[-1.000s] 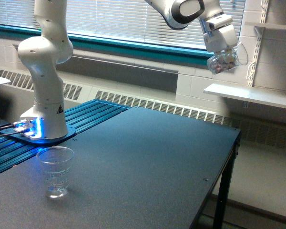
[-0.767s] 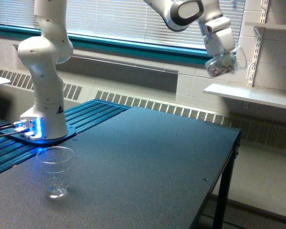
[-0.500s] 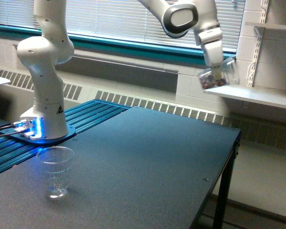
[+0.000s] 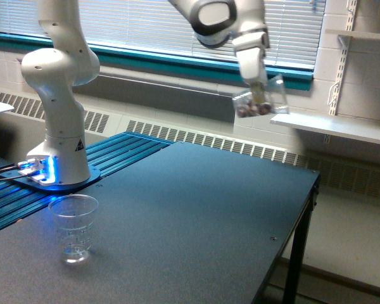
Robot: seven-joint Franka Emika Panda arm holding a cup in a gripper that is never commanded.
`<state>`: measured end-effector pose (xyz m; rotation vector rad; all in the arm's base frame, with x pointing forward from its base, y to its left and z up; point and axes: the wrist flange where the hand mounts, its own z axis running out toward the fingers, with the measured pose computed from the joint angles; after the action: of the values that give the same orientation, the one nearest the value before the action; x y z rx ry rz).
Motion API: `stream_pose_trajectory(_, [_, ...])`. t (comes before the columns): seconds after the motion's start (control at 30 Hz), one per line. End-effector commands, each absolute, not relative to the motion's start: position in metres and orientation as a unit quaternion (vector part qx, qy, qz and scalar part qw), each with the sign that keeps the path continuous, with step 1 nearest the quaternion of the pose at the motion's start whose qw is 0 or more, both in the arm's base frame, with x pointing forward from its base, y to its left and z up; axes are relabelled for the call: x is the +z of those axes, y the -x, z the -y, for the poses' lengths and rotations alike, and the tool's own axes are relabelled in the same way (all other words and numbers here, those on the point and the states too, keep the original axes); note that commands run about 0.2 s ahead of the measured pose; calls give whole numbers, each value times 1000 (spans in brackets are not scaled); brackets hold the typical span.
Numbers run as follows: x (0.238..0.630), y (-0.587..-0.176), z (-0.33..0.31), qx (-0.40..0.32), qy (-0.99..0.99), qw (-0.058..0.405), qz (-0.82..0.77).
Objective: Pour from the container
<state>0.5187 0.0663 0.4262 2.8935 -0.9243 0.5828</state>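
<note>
One clear container (image 4: 259, 101) w/ pinkish-brown bits, up in the air, pinched in claw (image 4: 258, 95), tilted. Well above far edge of dark bench (image 4: 196, 209), in front of wall below window blinds. Taller clear cup (image 4: 73, 227) upright on bench near front, just beside arm base (image 4: 57, 171), well apart from container. White wall shelf (image 4: 332, 126) just behind container.

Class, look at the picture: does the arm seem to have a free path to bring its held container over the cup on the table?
Probably yes: nothing stands between the container and the cup on the table.
</note>
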Motion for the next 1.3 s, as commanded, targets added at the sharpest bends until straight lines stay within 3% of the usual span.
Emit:
stream_pose_trajectory(0.03, [415, -490, -29, 167, -914, 59, 366])
stream_pose_trajectory(0.93, [400, -367, 91, 114, -810, 143, 558])
stream_pose_trajectory(1.3, [374, -331, 130, 84, -760, 172, 621])
